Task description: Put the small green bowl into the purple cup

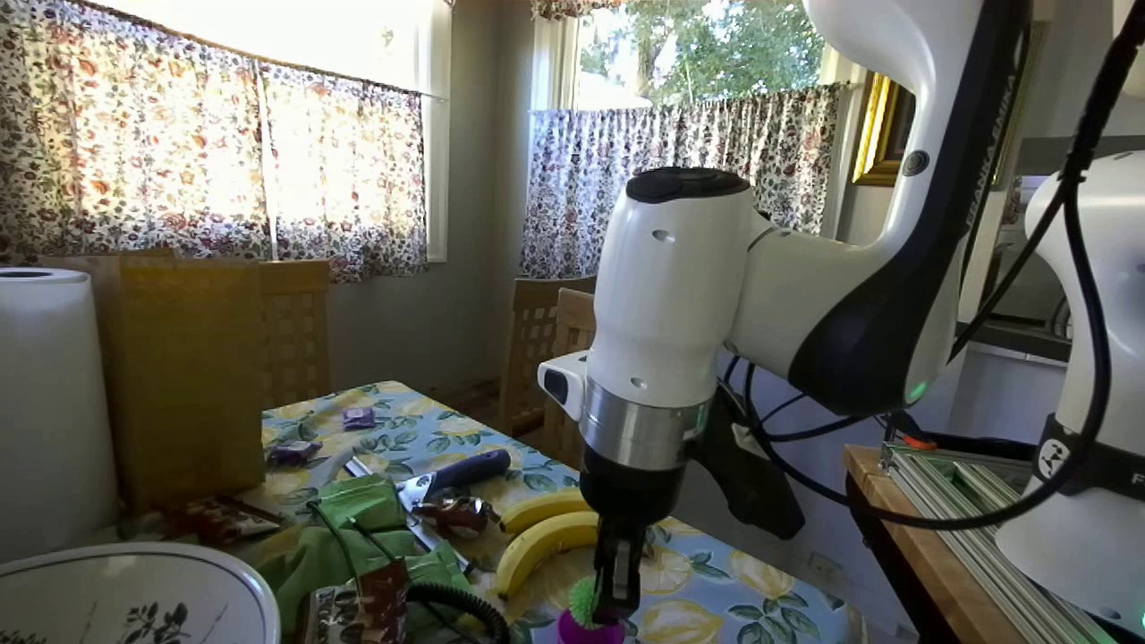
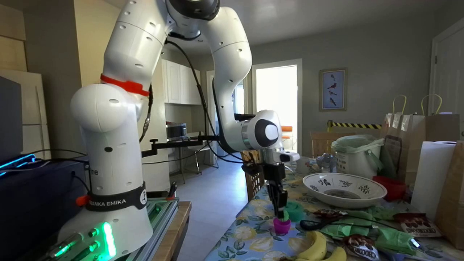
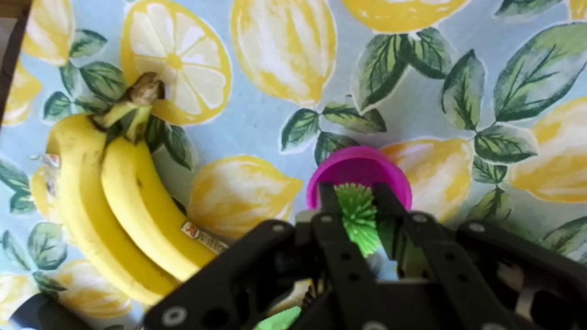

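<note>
The green thing is a spiky ball point(image 3: 357, 220), not a bowl; it also shows in both exterior views point(image 1: 583, 599) point(image 2: 286, 216). My gripper point(image 3: 354, 195) points down with one finger on each side of the ball and appears shut on it. The fingers hide the ball's sides. The magenta-purple cup point(image 3: 355, 166) stands upright on the table directly below the fingertips. The ball and fingertips are at the cup's mouth, in both exterior views point(image 1: 589, 633) point(image 2: 282, 227). Whether the ball touches the cup's inside cannot be seen.
Bananas point(image 3: 137, 206) lie beside the cup. A teal bowl point(image 2: 295, 211) stands close behind the cup in an exterior view. A large white bowl point(image 2: 344, 192), green wrappers point(image 2: 393, 239), a blue-handled scraper point(image 1: 470, 471) and a paper towel roll point(image 1: 49, 402) are also on the table.
</note>
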Controlling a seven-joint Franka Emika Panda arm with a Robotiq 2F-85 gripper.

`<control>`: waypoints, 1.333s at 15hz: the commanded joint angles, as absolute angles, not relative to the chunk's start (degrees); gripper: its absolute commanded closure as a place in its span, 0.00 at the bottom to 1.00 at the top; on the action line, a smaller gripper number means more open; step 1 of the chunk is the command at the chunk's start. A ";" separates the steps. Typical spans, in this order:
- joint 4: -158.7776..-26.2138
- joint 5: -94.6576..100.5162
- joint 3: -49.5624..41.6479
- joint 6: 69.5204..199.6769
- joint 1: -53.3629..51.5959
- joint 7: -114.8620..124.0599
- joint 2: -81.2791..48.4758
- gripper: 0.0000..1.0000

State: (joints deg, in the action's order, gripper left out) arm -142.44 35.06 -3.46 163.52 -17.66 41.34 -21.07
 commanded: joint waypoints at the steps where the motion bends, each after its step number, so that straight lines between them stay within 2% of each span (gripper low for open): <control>1: -140.83 34.19 -3.09 165.06 -16.82 40.84 -23.21 0.94; 2: -140.66 33.72 -2.61 164.84 -16.47 40.16 -23.50 0.50; 3: -140.53 33.60 -2.50 164.99 -16.39 40.19 -23.70 0.49; 7: -140.69 32.51 -1.48 165.57 -15.66 39.22 -23.60 0.22; 10: -142.39 28.03 2.89 164.71 -11.33 34.38 -20.95 0.01; 12: -143.54 24.80 5.79 164.52 -8.15 31.44 -18.37 0.00; 20: -143.16 -0.16 7.28 156.78 -6.17 13.73 -8.15 0.00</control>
State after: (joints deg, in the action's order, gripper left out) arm -142.11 6.13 5.86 160.42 -8.15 20.20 -12.84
